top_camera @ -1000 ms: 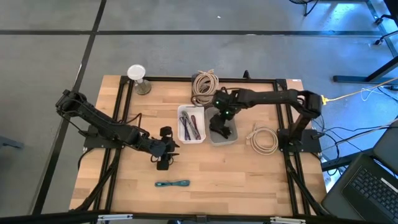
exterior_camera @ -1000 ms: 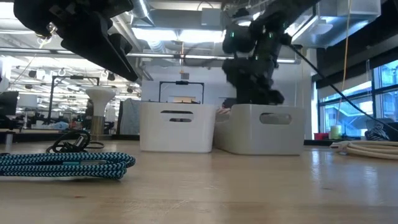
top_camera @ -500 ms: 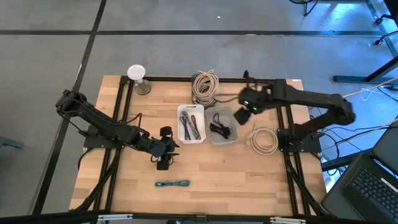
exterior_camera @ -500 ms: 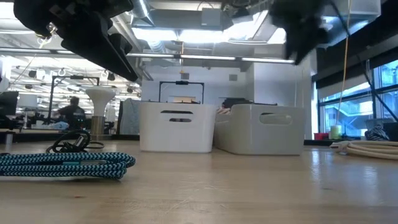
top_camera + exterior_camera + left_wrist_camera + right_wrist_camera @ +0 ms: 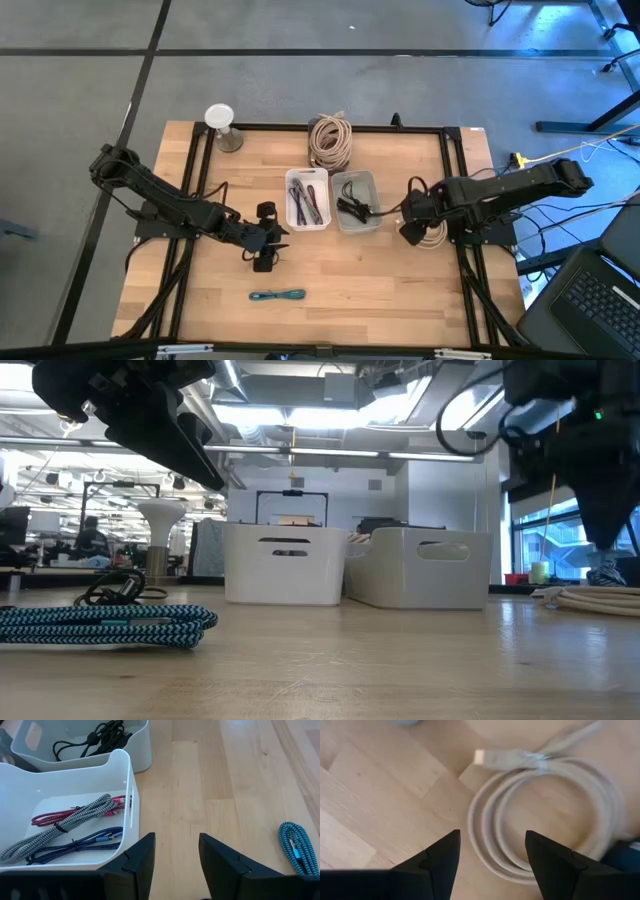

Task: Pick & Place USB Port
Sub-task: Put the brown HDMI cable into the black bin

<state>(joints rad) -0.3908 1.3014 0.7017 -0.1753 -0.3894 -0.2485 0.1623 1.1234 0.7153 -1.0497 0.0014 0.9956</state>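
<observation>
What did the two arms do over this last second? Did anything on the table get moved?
The right gripper left the grey bin, where a black cable now lies, and swung out to the right. It now hangs open and empty over the coiled white cable. The left gripper stayed put, open, and the teal cable and the white bin did not move.

Probably a robotics lab: 2 arms, wooden workbench (image 5: 330, 270), exposed ceiling ducts (image 5: 300, 435).

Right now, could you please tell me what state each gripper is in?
Left gripper: open, holding nothing, beside the white bin.
Right gripper: open, holding nothing, over the coiled beige cable.
</observation>
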